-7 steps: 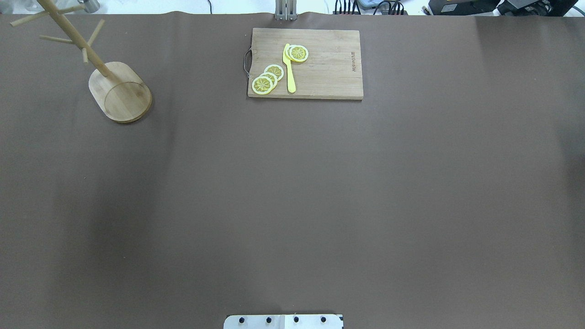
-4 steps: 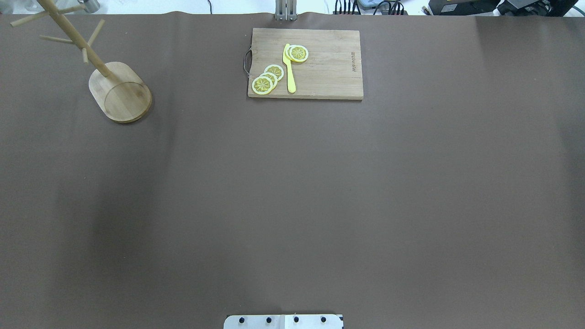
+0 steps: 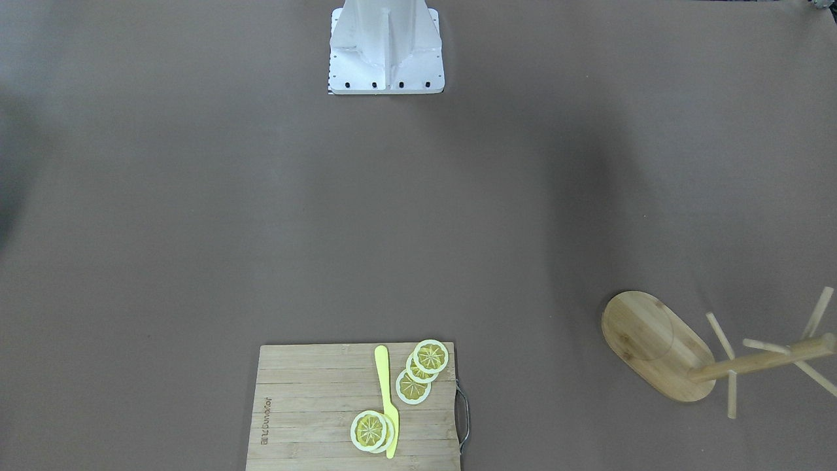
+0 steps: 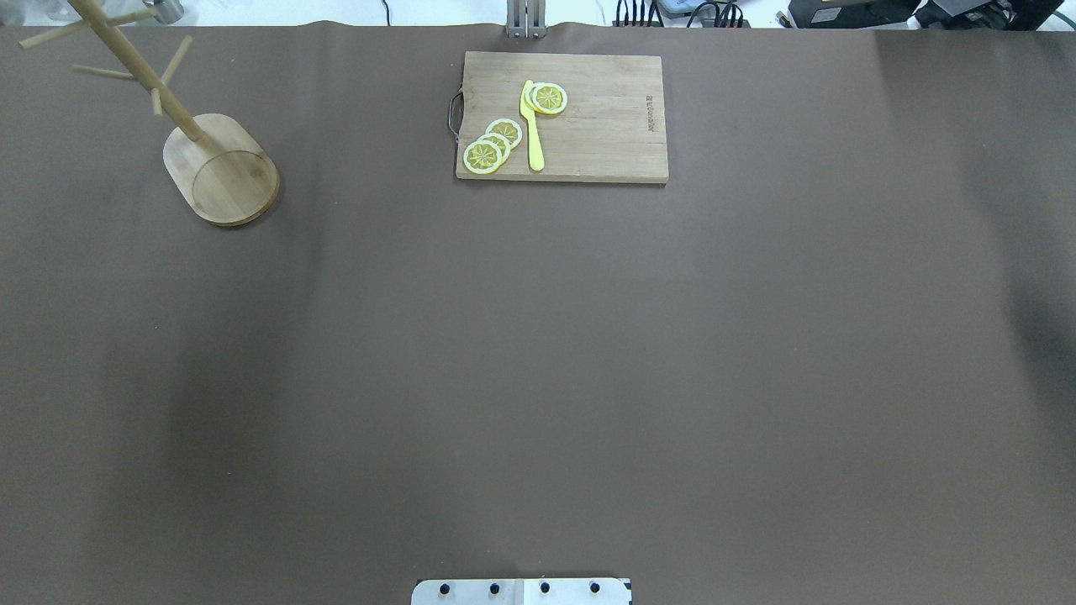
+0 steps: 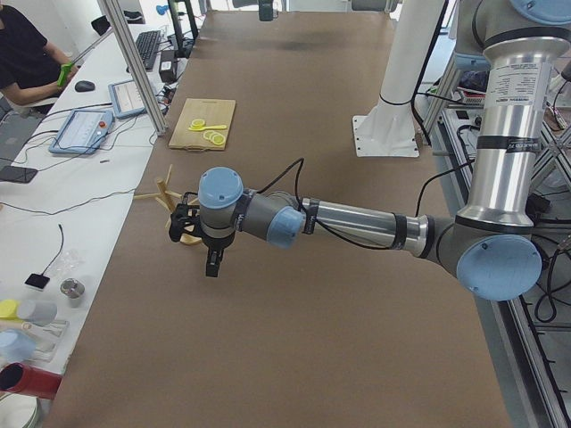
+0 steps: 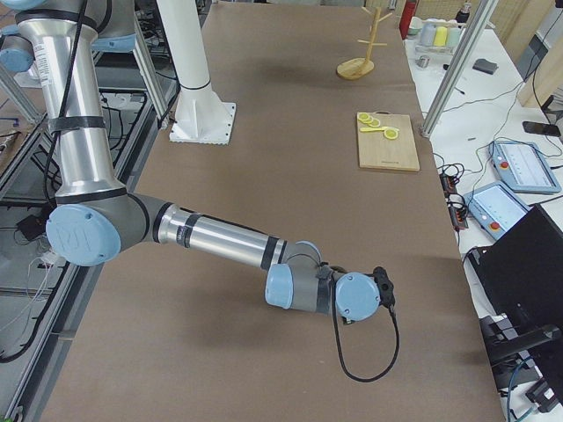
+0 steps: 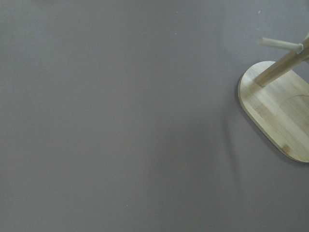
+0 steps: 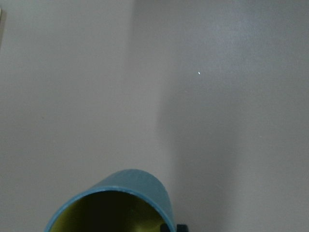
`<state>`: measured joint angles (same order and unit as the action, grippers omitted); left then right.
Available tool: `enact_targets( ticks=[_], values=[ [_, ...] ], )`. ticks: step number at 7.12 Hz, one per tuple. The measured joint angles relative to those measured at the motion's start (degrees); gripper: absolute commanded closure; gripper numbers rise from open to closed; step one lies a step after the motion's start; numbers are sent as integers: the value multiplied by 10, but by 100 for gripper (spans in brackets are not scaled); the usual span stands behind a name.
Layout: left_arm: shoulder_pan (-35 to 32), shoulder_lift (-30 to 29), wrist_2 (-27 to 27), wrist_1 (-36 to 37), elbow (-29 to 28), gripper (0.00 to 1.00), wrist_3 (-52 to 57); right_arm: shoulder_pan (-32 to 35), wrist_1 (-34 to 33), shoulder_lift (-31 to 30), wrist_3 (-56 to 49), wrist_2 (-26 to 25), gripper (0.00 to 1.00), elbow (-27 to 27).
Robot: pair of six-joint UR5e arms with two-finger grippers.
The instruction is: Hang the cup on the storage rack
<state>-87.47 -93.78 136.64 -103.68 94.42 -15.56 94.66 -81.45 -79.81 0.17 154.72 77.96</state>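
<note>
The dark teal cup [image 8: 137, 185] with a yellowish inside fills the bottom of the right wrist view, its rim facing the camera. A dark fingertip [image 8: 169, 227] sits at its rim, and the cup seems held above the table. My right gripper [image 6: 383, 287] hovers over the table's right end. The bamboo storage rack [image 4: 223, 172] stands at the far left, with bare pegs; it also shows in the front view [image 3: 657, 347] and the left wrist view [image 7: 275, 116]. My left gripper [image 5: 211, 267] hangs just before the rack [image 5: 165, 189]. I cannot tell whether it is open.
A bamboo cutting board [image 4: 605, 118] with lemon slices [image 4: 485, 155] and a yellow knife [image 4: 531, 126] lies at the far middle. The robot's white base plate [image 4: 521, 591] is at the near edge. Neither arm shows in the overhead or front views.
A shadow at the table's right edge has deepened and spread in the overhead view. The rack and cutting board have not moved.
</note>
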Motion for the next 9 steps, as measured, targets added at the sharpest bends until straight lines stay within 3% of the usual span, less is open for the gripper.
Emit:
enact_targets(
  ticks=[3,6,9],
  values=[
    [0,-1,0,4,-2,2,0,-91,1,83,267,-40,100,76],
    [0,-23,38,4,-24,2,-56,-262,0,124,617,-164,100,207],
    [1,-32,49,-4,-45,2,-67,-456,-9,142,877,-302,100,312]
  ],
)
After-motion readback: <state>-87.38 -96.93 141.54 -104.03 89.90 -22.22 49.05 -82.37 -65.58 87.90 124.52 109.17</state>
